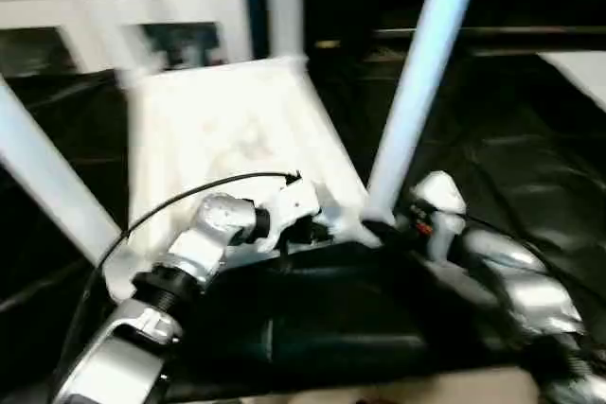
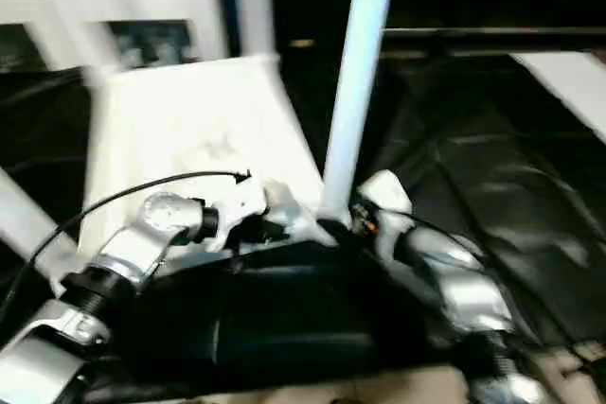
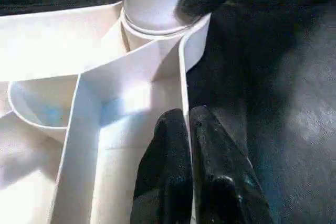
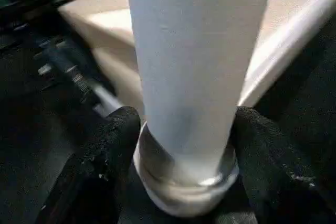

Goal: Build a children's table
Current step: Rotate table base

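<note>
The children's table lies upside down on black sheeting, its white ribbed top (image 1: 237, 130) facing up. Four white tube legs rise from its corners: one at the near right (image 1: 421, 73), one at the left (image 1: 47, 186) and two at the back (image 1: 284, 2). My left gripper (image 3: 186, 114) is shut on the thin rim wall (image 3: 182, 72) of the top, close to the near-right corner socket. My right gripper (image 4: 186, 119) straddles the foot of the near-right leg (image 4: 194, 51). One black finger (image 4: 105, 150) stands on each side, just off the tube.
A white cabinet with glass doors (image 1: 123, 7) stands behind the table. Black sheeting (image 1: 511, 158) covers the floor to the right and in front. A white surface edge (image 1: 582, 73) shows at the far right.
</note>
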{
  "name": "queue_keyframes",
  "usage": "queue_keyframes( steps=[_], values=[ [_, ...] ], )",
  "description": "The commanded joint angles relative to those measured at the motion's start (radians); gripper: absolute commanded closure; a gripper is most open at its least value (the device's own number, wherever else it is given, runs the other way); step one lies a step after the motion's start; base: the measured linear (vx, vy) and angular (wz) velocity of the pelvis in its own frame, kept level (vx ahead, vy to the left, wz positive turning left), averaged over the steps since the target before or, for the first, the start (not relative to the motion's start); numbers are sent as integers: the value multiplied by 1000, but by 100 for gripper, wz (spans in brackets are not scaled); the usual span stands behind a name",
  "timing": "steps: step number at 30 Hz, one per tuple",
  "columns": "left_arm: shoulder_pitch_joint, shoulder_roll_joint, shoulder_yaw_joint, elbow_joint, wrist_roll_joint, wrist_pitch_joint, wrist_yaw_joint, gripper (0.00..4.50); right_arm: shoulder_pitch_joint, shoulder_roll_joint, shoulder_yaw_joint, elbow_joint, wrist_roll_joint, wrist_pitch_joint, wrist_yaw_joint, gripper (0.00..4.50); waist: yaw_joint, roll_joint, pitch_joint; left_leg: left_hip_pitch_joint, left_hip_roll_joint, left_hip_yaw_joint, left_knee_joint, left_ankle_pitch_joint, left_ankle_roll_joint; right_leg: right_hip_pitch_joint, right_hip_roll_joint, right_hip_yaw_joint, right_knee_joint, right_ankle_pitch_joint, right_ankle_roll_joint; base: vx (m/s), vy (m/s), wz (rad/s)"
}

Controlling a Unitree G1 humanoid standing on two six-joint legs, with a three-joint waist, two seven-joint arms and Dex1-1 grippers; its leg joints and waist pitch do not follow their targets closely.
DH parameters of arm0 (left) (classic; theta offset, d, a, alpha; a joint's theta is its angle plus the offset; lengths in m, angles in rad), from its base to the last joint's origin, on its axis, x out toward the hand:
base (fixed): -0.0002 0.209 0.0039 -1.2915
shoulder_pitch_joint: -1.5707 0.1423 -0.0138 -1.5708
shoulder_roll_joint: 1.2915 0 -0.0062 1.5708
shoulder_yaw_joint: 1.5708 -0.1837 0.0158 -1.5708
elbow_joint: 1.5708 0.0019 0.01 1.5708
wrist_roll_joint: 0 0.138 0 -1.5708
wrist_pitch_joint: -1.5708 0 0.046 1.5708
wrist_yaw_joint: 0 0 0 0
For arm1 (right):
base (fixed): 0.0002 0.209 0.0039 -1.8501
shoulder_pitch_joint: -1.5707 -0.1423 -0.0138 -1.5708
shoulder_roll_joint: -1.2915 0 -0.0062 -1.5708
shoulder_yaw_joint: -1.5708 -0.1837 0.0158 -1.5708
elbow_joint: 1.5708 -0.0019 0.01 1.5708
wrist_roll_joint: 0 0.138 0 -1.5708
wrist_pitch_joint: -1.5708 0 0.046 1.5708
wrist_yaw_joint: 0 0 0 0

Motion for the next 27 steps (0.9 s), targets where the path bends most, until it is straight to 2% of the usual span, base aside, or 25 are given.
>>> queue_keyframes(
  steps=[1,2,4,6,10,11,12,13,14,15,16,19,20,21,22,23,24,25,26,27],
  values=[
    [-3,5,-51,29,16,-20,-45,450,20,-26,-11,-48,30,19,68,159,3,-10,-60,-3,17,9,-47,-142,129,50,-44,44,-41,-96,-256,0,0,0],
    [-5,6,-49,30,12,-23,-51,450,28,-38,-14,-59,37,25,81,159,2,-10,-59,-8,17,8,-47,-142,128,52,-45,43,-38,-93,-258,0,0,0],
    [-4,16,-46,18,3,-9,-73,450,60,-85,-19,-123,81,67,128,159,7,-11,-56,-3,17,8,-47,-175,119,52,-45,43,-42,-131,-250,0,0,0],
    [10,27,-47,4,1,-14,-86,450,83,-113,-18,-169,105,102,155,159,12,-16,-55,-3,18,10,-48,-193,116,52,-46,44,-43,-169,-240,0,0,0],
    [27,32,-44,-13,-6,-15,-93,450,101,-134,-16,-196,113,119,175,159,17,-19,-50,0,18,9,-53,-223,91,48,-50,45,-56,-294,-199,0,0,0],
    [36,30,-33,-20,-15,-12,-91,422,110,-144,-20,-211,122,125,180,150,17,-18,-48,1,17,9,-54,-235,84,45,-51,44,-62,-330,-187,0,0,0],
    [41,27,-26,-25,-20,-11,-83,405,112,-145,-23,-217,126,129,179,146,17,-25,-49,1,17,9,-54,-234,81,46,-50,44,-62,-338,-181,0,0,0],
    [48,22,-12,-35,-30,-12,-67,393,115,-145,-27,-228,135,137,179,146,19,-21,-50,2,18,8,-54,-224,79,46,-51,45,-60,-331,-179,0,0,0],
    [62,15,12,-64,-55,1,-48,393,121,-146,-31,-251,150,154,180,146,19,-30,-51,-4,19,6,-54,-200,84,49,-51,45,-53,-306,-181,0,0,0],
    [72,18,25,-96,-73,16,-48,388,125,-149,-28,-271,159,166,180,146,18,-31,-50,-4,19,7,-54,-197,85,46,-50,45,-54,-306,-181,0,0,0],
    [80,21,35,-119,-86,28,-47,374,127,-149,-26,-281,165,173,178,146,20,-29,-51,-2,21,6,-54,-195,84,46,-51,46,-52,-300,-183,0,0,0],
    [96,31,53,-162,-103,46,-40,348,127,-149,-23,-298,176,193,181,146,17,-30,-56,-3,21,7,-49,-153,94,47,-48,47,-42,-207,-208,0,0,0],
    [118,57,70,-226,-114,80,-38,338,130,-154,-25,-310,183,202,182,146,17,-31,-58,-5,18,8,-46,-133,103,47,-45,47,-37,-168,-216,0,0,0],
    [128,68,79,-254,-119,96,-36,326,132,-156,-28,-315,188,205,184,146,18,-35,-61,-9,21,6,-44,-106,108,52,-48,48,-26,-123,-225,0,0,0],
    [141,83,91,-292,-124,119,-33,326,135,-160,-32,-322,195,211,185,146,17,-35,-59,-13,18,6,-43,-98,115,50,-46,48,-27,-117,-225,0,0,0],
    [174,115,115,-370,-144,180,-38,306,138,-158,-38,-327,201,215,179,146,14,-27,-55,-13,15,9,-43,-113,117,46,-44,47,-31,-140,-222,0,0,0],
    [188,126,126,-400,-153,206,-37,306,139,-157,-39,-328,202,216,177,146,12,-28,-56,-12,19,8,-44,-124,107,48,-48,49,-29,-156,-222,0,0,0],
    [195,131,131,-416,-158,220,-36,295,140,-156,-40,-329,202,217,175,146,10,-28,-53,-12,16,10,-44,-130,108,45,-43,48,-34,-175,-217,0,0,0],
    [251,164,165,-505,-179,313,-13,286,146,-152,-33,-334,204,224,173,146,10,-23,-50,-4,19,11,-46,-162,89,41,-44,49,-36,-220,-213,0,0,0],
    [251,164,165,-505,-179,313,-13,276,146,-152,-33,-334,204,224,173,146,7,-25,-47,-7,18,11,-48,-174,87,39,-41,49,-40,-241,-208,0,0,0]
  ],
)
